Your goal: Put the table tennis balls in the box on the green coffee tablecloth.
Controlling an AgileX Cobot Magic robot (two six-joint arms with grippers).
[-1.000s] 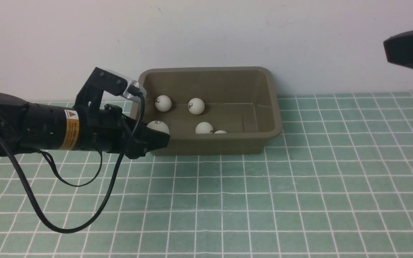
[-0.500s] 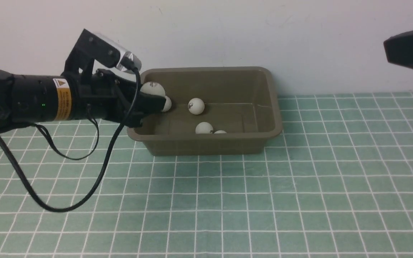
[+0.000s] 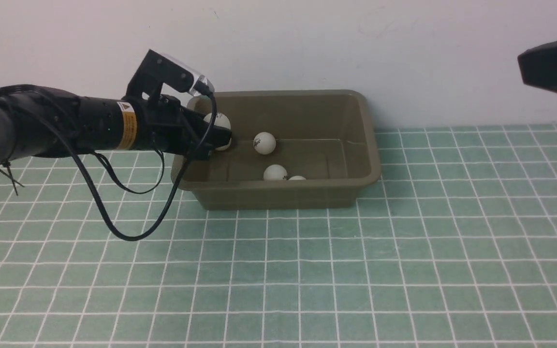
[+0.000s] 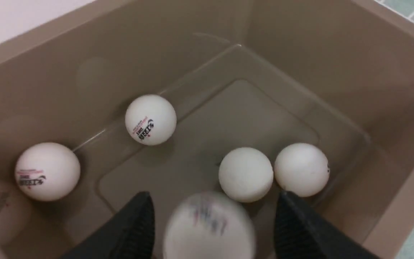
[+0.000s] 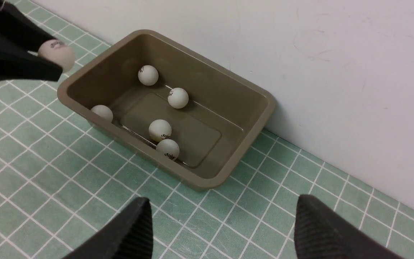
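BOX (image 3: 283, 195): olive-brown tub, mouth upward, long axis left to right, parallel to wall (image 3: 278, 43). Set on green checked cloth (image 3: 404, 266) over worktop, at its far edge, back rim near the wall, a little left of centre.

BALLS: five white ones lying on box floor. Two toward the back (image 5: 148, 75) (image 5: 178, 98), two touching side by side by the front wall (image 5: 160, 130) (image 5: 168, 149), one (image 5: 102, 112) in the front left corner against the wall. Sixth ball (image 3: 217, 121) above the left short rim, between left jaws; blurred in left wrist view (image 4: 209, 225).

ROOM: right end of box floor bare. Cloth in front and to the right of box open, nothing lying on it. No passage behind box.

LEFT ARM (image 3: 65, 128): stretched nearly level from the left, reaching across box's left short rim, cable hanging in a loop below. Left jaws pointing right and slightly down into box, parted, a gap visible on each side of sixth ball.

RIGHT ARM (image 3: 554, 72): raised at the upper right edge, well apart from box. Right jaws spread wide over bare cloth, grasping nothing.
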